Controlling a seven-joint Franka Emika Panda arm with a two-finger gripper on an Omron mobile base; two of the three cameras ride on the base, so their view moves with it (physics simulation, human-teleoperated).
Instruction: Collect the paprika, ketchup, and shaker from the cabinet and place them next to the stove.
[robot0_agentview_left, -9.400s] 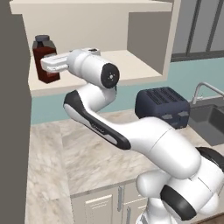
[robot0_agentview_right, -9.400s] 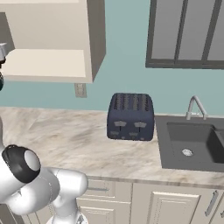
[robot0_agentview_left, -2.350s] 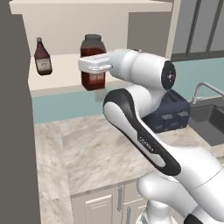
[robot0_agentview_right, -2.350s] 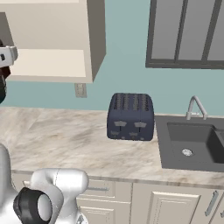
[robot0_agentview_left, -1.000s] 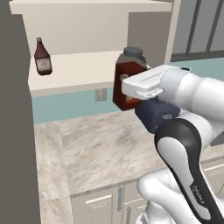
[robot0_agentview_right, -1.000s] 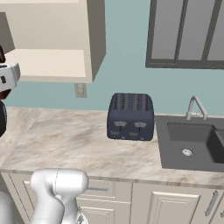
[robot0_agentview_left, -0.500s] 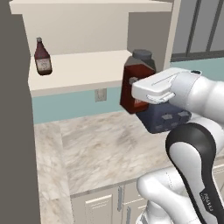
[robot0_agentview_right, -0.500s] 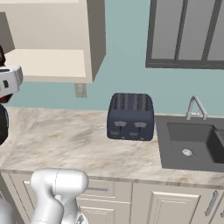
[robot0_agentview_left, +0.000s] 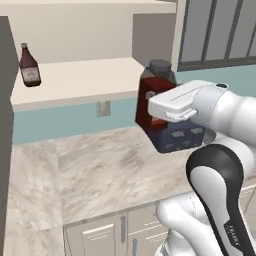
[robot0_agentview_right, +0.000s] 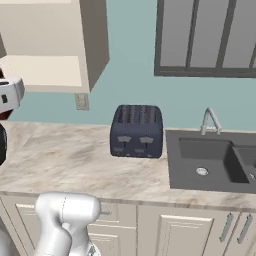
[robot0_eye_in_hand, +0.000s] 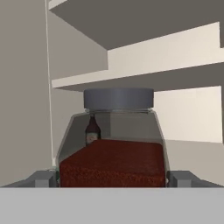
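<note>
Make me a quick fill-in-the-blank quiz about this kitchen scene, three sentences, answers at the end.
1. The gripper is closed on the ______, holding it upright above the counter.
2. The ketchup stands on the cabinet ______.
3. The dark toaster sits on the counter to the ______ of the sink in the right base view.

Answers: paprika; shelf; left

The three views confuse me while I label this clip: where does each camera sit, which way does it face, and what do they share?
Left base view: behind the arm's left, facing the cabinet; arm at lower right, gripper clamping the paprika.
Right base view: behind its right, facing toaster and sink; arm lower left.
Hand view: along the fingers, paprika between them.
Shared: the ketchup shows in the left and hand views.
</note>
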